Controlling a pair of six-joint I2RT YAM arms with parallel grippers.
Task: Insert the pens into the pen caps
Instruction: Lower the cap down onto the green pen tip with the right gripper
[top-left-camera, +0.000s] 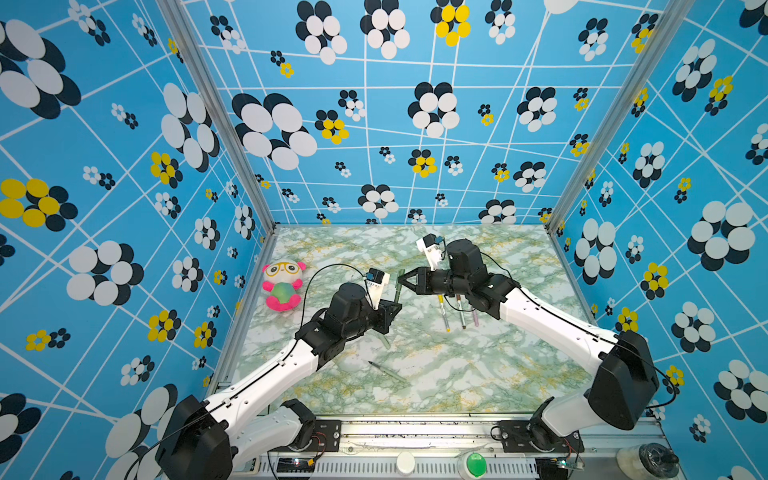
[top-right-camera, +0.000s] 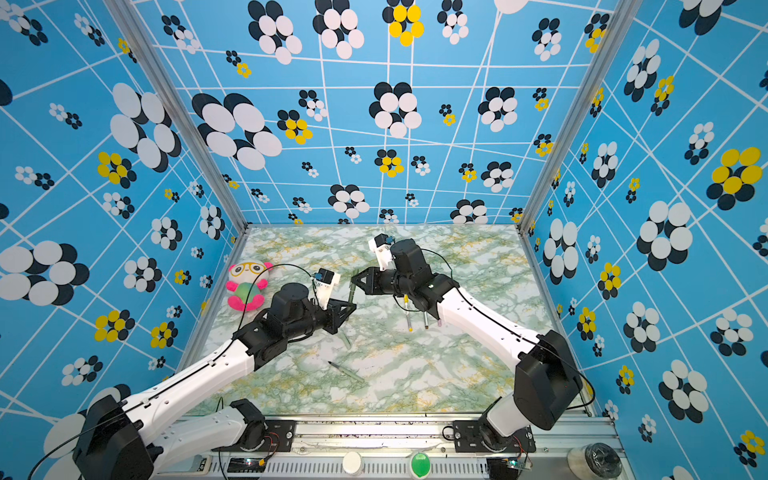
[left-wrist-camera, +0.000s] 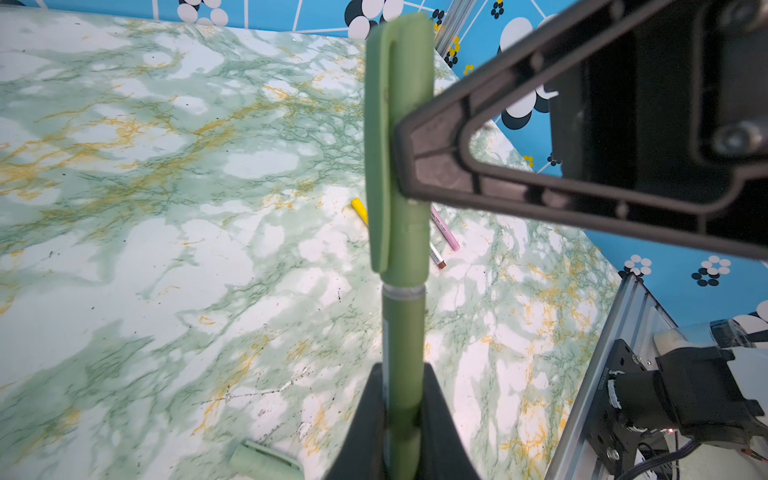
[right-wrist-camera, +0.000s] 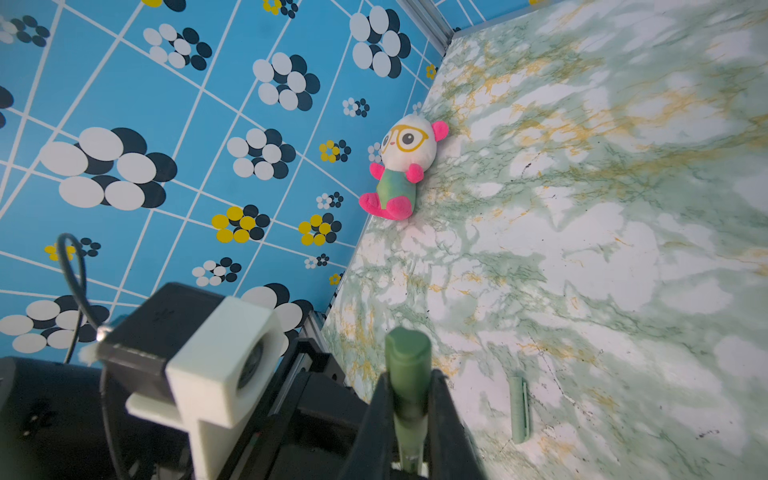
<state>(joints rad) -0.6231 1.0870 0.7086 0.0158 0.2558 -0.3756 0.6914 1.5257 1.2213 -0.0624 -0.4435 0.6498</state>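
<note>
While I grip both ends, the dark green pen (left-wrist-camera: 403, 332) sits capped.
My left fingers (left-wrist-camera: 361, 428) clamp its barrel, right fingers (left-wrist-camera: 432, 166) the cap (left-wrist-camera: 409, 104) above.

We see left gripper (top-right-camera: 350, 306) and right gripper (top-right-camera: 354, 284) pinching the dark green pen (top-right-camera: 352, 294) | pale green pen (top-right-camera: 347, 372) lies apart

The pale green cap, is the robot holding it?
No, the pale green cap lies by itself on the marble table, with nothing gripping it.
</note>
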